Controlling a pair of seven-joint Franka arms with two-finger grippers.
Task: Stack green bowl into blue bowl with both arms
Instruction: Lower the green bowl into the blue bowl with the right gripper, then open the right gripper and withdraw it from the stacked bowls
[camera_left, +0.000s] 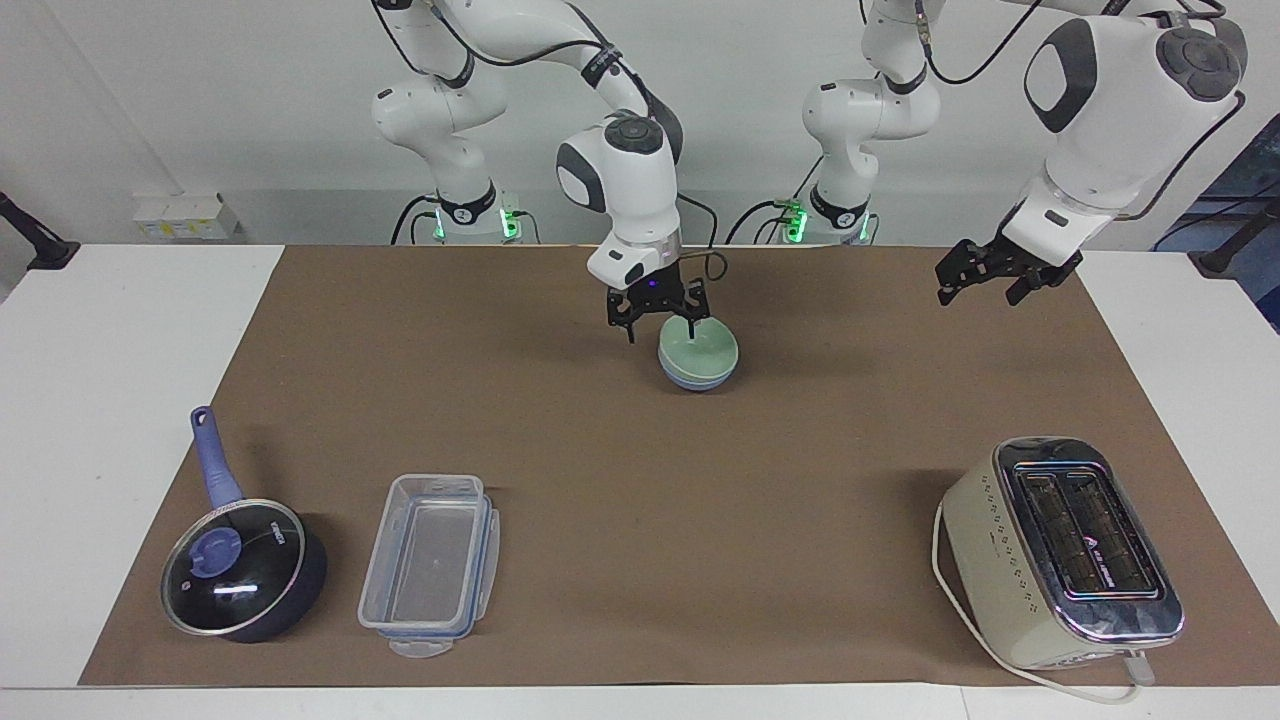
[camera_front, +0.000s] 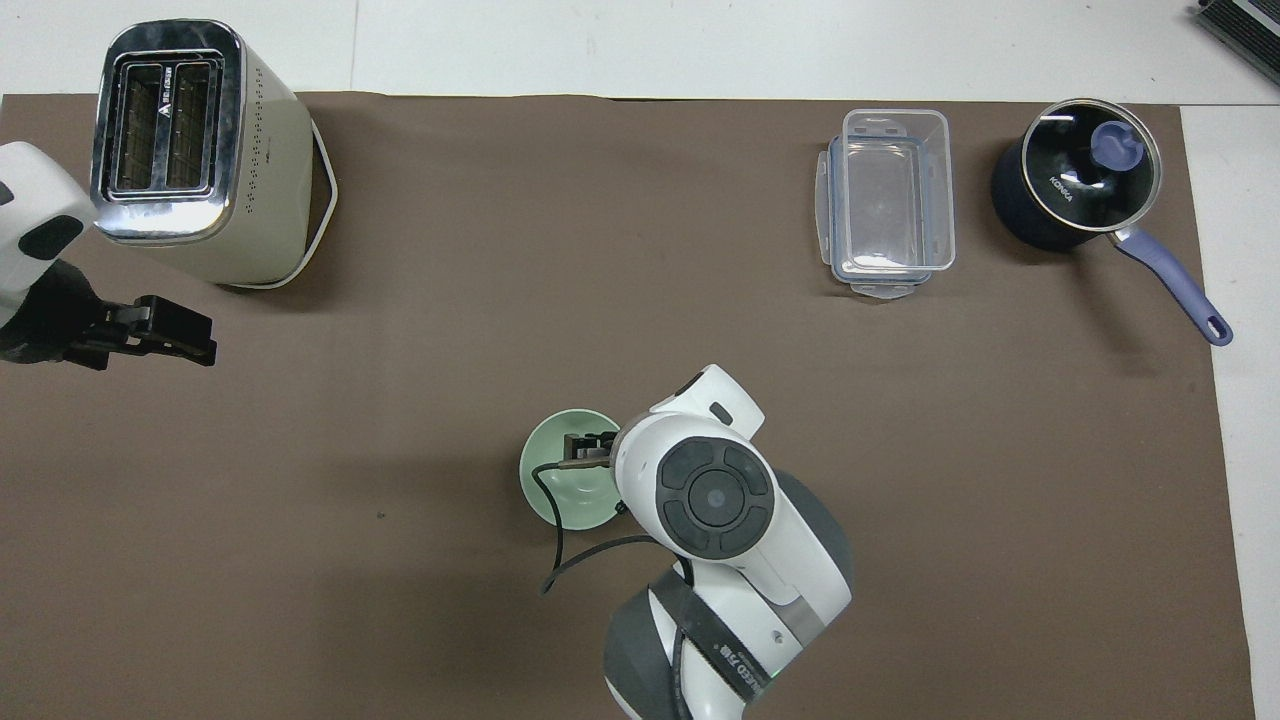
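Observation:
The pale green bowl (camera_left: 702, 347) (camera_front: 558, 487) sits nested inside the blue bowl (camera_left: 698, 381), of which only the lower rim shows; the pair rests on the mat in the middle, close to the robots. My right gripper (camera_left: 661, 330) hangs open just above the green bowl's rim on the side toward the right arm's end, holding nothing. In the overhead view the right arm's wrist (camera_front: 715, 495) covers most of that gripper and part of the bowl. My left gripper (camera_left: 975, 290) (camera_front: 205, 340) waits open in the air over the mat's edge at the left arm's end.
A cream toaster (camera_left: 1060, 555) (camera_front: 190, 150) stands far from the robots at the left arm's end. A clear lidded container (camera_left: 430, 565) (camera_front: 890, 200) and a dark pot with a glass lid (camera_left: 245, 565) (camera_front: 1075, 185) sit far out at the right arm's end.

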